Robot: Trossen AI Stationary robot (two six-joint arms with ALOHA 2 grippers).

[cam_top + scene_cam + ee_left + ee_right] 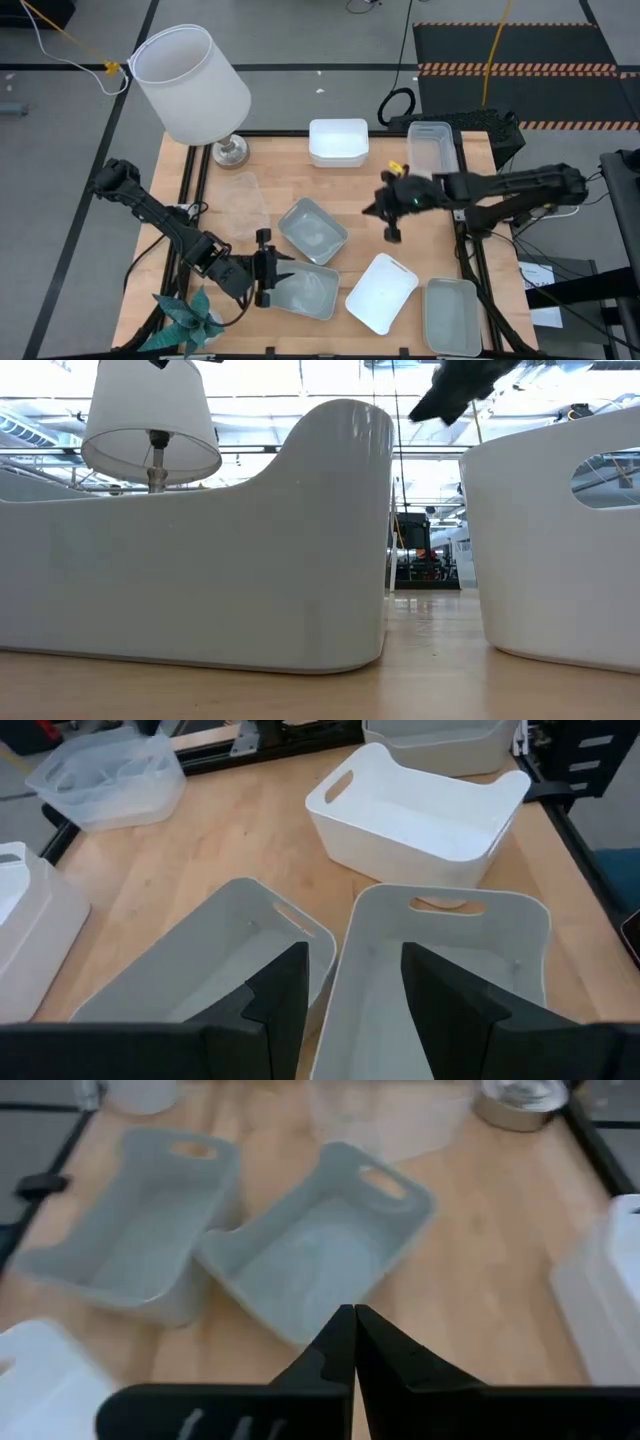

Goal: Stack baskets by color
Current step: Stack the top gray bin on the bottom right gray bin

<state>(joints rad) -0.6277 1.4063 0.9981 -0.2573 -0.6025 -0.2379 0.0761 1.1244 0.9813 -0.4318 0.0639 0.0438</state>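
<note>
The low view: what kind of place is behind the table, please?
Probably a large lab or workshop hall. The low view shows high ceiling beams and standing equipment far behind the table; from above, striped floor tape and loose cables appear.

Count of baskets on the desk [350,195] — seven spots seen.
White baskets: two — one at the far edge [338,140], which might have been a nested stack, one near the front edge [380,292].
Grey-green baskets: three — mid-desk [312,230], front edge [300,290], front right corner [452,315].
Clear baskets: two — far right corner [433,148], left of centre [240,205].
Lamp [190,85]: one.
Teal potted plant [190,318]: one.
</note>
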